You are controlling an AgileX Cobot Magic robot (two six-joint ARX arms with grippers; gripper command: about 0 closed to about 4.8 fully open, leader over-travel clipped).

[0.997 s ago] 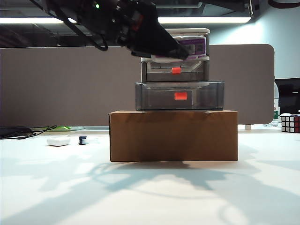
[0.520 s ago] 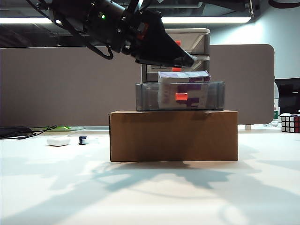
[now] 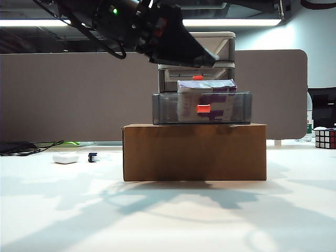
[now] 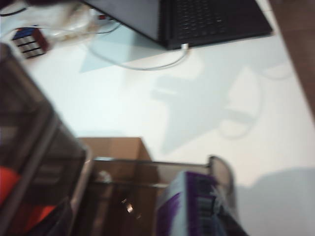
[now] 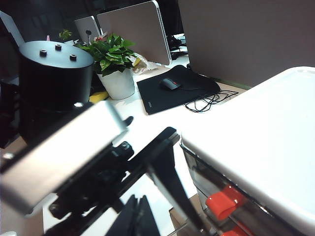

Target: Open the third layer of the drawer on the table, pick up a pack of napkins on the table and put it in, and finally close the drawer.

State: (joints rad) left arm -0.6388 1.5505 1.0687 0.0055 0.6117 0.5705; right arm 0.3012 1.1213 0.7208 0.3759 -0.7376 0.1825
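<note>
Drawer unit is seen on a brown cardboard box, which sits on the white table.

- Third layer: drawn out towards the exterior camera, proud of the two tiers above. Its red-orange handle is seen at the front wall.
- Pack of napkins: stood on edge inside the third layer. The purple and white top shows above the tray rim and the rest shows through the smoky wall. It is placed right of the tray's centre.
- Left gripper: recorded at 11 o'clock from the pack, clear of it, with its tip in front of the top tier. Its dark fingers are seen spread apart in the right wrist view, and nothing is held between them.
- Left wrist view: blurred. The pack and the tray's rounded corner are made out below the camera, with the box beneath.
- Right gripper: fully shut, with nothing held. Its camera is held close beside the unit's white top and looks across at the left arm.
- Small white case: noted on the table at 9 o'clock from the box, well apart.
- Puzzle cube: noted at 3 o'clock, at the frame edge.
</note>
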